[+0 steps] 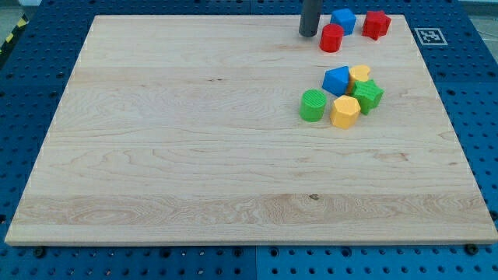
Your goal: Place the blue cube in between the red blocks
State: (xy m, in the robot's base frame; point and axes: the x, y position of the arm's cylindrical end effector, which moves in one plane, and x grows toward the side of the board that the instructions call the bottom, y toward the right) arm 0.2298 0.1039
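Blue cube [343, 19] near the view's top right, nestled between red cylinder [331, 37] at its lower left and red star-shaped block [376, 24] at its right. My tip [309, 34] just left of red cylinder, seemingly apart; no jaws, only rod. Lower down, clustered: blue block [336, 79], yellow block [359, 75], green star [369, 95], yellow hexagonal block [345, 112], green cylinder [313, 105]. All on wooden board [194, 155].

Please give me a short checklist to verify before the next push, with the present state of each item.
1. My tip visible, at the view's top, left of the red cylinder: ok.
2. Blue cube lies between the cylinder and the red block: roughly ok, slightly high.
3. Tip apart from the cylinder: ok, small gap.
4. Second blue block stays in the lower cluster: ok.
5. Cube touching either red block: cannot tell.
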